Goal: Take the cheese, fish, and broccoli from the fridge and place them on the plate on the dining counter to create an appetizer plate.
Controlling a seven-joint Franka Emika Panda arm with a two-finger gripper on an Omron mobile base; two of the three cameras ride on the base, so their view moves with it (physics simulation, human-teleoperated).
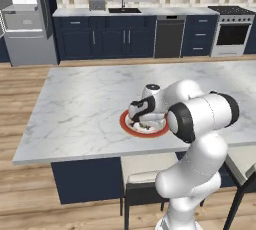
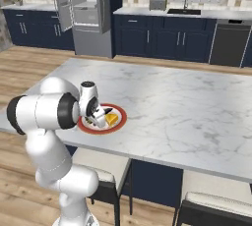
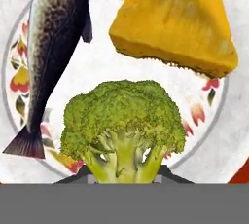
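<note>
Broccoli point(image 3: 124, 121) stalk hides the fingers; fish point(image 3: 53, 47) head cut off.

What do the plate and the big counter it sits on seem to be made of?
The plate looks like glazed ceramic: smooth white surface, painted red-and-yellow floral motifs, red-orange rim. The dining counter top looks like polished marble, white with grey veins, though in this rendered kitchen it could equally be an imitation.

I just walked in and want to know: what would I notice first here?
The big white robot arm bends over a red-rimmed plate near the front edge of the marble counter. Up close, the gripper holds a green broccoli over the plate, with a dark fish and orange cheese beyond it.
</note>
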